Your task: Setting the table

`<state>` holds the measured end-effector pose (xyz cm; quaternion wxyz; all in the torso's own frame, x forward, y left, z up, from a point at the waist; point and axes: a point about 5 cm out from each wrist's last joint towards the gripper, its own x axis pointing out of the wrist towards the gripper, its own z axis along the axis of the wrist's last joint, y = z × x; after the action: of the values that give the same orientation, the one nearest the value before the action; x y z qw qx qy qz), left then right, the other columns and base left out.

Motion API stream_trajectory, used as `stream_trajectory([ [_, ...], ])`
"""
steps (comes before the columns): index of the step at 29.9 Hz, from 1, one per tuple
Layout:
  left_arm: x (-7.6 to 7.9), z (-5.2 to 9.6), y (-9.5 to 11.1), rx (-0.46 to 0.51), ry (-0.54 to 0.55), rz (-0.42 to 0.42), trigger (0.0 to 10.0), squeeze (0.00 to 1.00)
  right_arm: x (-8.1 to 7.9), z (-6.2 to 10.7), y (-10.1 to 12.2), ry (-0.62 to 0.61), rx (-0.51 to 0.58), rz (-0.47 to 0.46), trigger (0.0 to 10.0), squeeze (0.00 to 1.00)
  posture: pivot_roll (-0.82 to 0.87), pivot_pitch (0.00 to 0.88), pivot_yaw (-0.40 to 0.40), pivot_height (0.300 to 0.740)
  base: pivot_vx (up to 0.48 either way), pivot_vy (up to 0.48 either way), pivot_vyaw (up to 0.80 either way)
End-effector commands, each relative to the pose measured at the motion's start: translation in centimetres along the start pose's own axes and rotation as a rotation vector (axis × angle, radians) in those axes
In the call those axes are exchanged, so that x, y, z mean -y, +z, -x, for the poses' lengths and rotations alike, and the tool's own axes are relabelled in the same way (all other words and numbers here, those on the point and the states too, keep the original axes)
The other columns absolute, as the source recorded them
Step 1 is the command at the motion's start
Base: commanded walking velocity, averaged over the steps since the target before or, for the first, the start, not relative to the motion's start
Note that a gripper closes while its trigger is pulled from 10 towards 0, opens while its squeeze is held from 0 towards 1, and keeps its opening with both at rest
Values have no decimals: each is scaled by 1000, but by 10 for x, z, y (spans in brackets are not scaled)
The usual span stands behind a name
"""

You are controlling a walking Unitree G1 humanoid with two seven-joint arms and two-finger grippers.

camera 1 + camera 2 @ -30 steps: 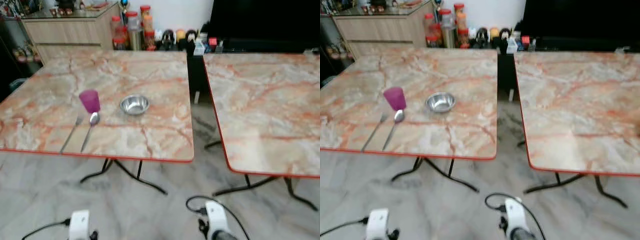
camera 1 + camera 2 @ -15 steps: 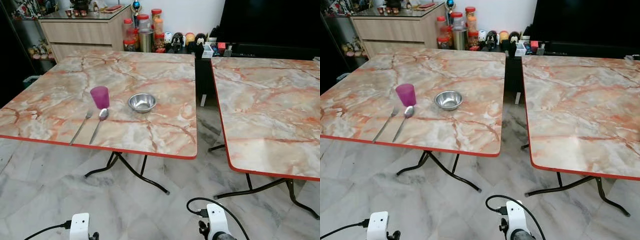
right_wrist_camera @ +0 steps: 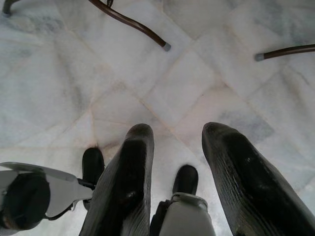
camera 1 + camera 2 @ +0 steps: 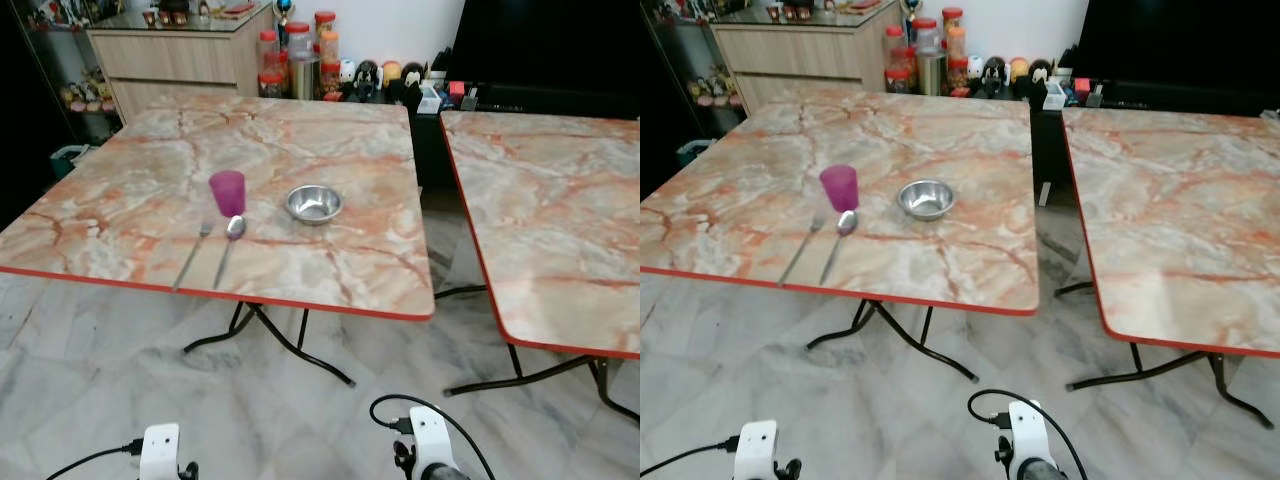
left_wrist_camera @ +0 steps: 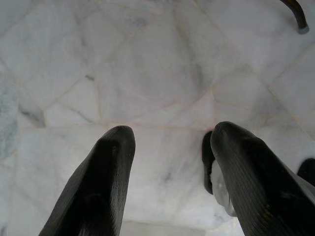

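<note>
With both arms hanging idle, left gripper (image 5: 167, 167) and right gripper (image 3: 179, 167) spread empty above the floor, a purple cup (image 4: 227, 192), fork (image 4: 194, 256), spoon (image 4: 228, 245) and steel bowl (image 4: 314, 203) sit grouped as one place setting on the left table (image 4: 330, 280).

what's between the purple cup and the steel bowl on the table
Nothing: in the left eye view, only bare marble tabletop separates the purple cup from the steel bowl. The spoon and fork lie nearer the front edge, below the cup.
</note>
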<state>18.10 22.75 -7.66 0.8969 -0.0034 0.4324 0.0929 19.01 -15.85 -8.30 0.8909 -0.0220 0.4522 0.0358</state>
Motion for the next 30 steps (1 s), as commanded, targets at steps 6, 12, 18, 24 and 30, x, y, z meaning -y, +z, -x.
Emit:
stream_trajectory([
  [6, -3, 0, -2, -17, 9, -1, 10000, 0, 0, 0, 1, -8, 6, -15, 10000, 0, 63, 0, 6, 719, 0, 351, 0],
  [12, -2, -1, 2, -7, 6, -8, 10000, 0, 0, 0, 0, -9, 6, -18, 10000, 0, 59, 0, 9, 719, 0, 334, 0],
  [18, 1, -1, 7, 25, -10, -12, 10000, 0, 0, 0, 1, -9, 5, -19, 10000, 0, 61, 0, 10, 719, 0, 0, 0],
  [24, 4, -1, 9, 43, -27, -4, 10000, 0, 0, 0, 1, -8, 8, -21, 10000, 0, 63, 0, 7, 719, 0, 0, 0],
  [30, 6, -2, 10, 44, -35, -23, 10000, 0, -1, 0, 1, -7, 11, -22, 10000, 0, 66, 0, 7, 719, 0, 0, 0],
])
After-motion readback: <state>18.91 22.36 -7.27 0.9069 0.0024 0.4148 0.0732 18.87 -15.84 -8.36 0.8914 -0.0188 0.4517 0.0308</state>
